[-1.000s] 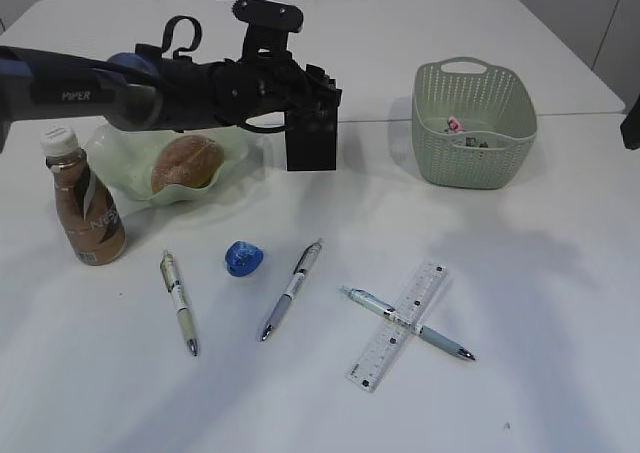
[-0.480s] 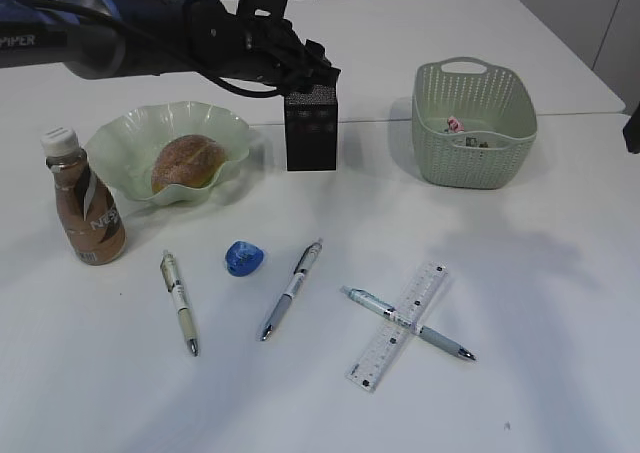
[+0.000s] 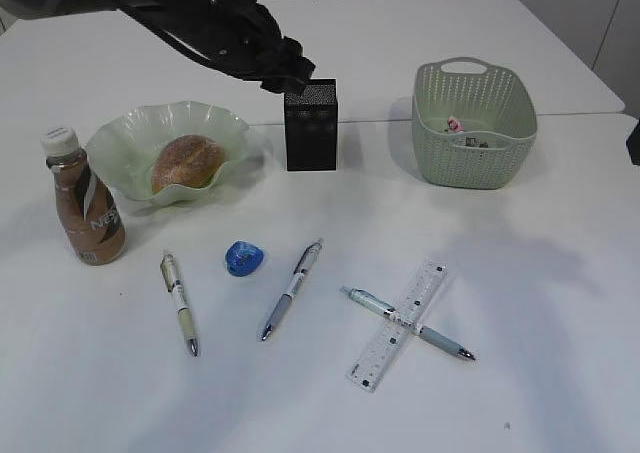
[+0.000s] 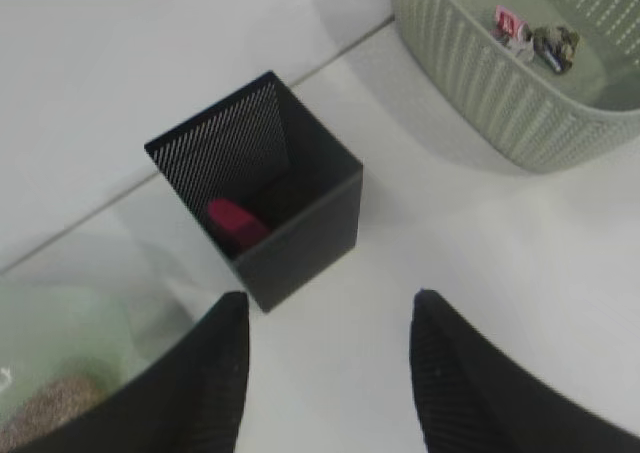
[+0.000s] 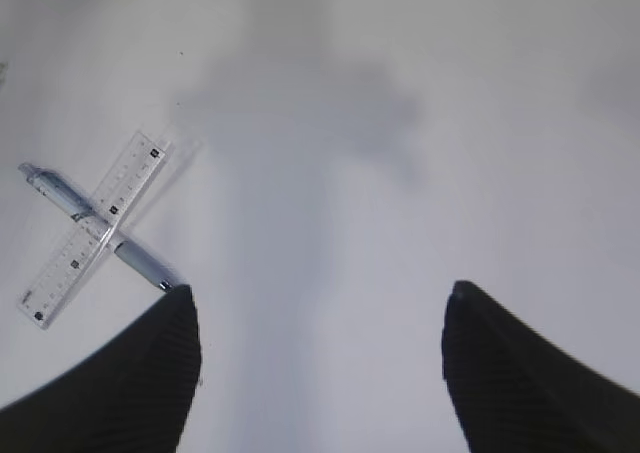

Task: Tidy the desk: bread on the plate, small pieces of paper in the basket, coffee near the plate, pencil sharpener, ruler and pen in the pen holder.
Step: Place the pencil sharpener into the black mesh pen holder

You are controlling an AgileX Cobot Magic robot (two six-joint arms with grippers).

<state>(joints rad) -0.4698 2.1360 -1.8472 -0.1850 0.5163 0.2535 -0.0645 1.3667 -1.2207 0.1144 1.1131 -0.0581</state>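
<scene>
The black mesh pen holder (image 3: 310, 128) stands upright on the desk, and a red object (image 4: 237, 223) lies inside it. My left gripper (image 3: 288, 71) hovers above and to its left, open and empty (image 4: 330, 308). The bread (image 3: 187, 163) sits in the green plate (image 3: 120, 138), with the coffee (image 3: 85, 208) in front of it on the left. A blue pencil sharpener (image 3: 243, 258) and two pens (image 3: 180, 303) (image 3: 292, 289) lie on the desk. A third pen (image 3: 440, 341) crosses the clear ruler (image 3: 397, 325). My right gripper (image 5: 320, 293) is open over bare desk, with the ruler (image 5: 95, 228) to its left.
The green basket (image 3: 473, 123) stands at the back right and holds small pieces of paper (image 3: 455, 125). In the left wrist view the basket (image 4: 500, 103) is just right of the pen holder (image 4: 300, 223). A seam between tabletops runs behind the holder.
My left arm has risen up and back to the left, away from the pen holder it was down at a second ago. The holder stays put. Nothing else moved.
</scene>
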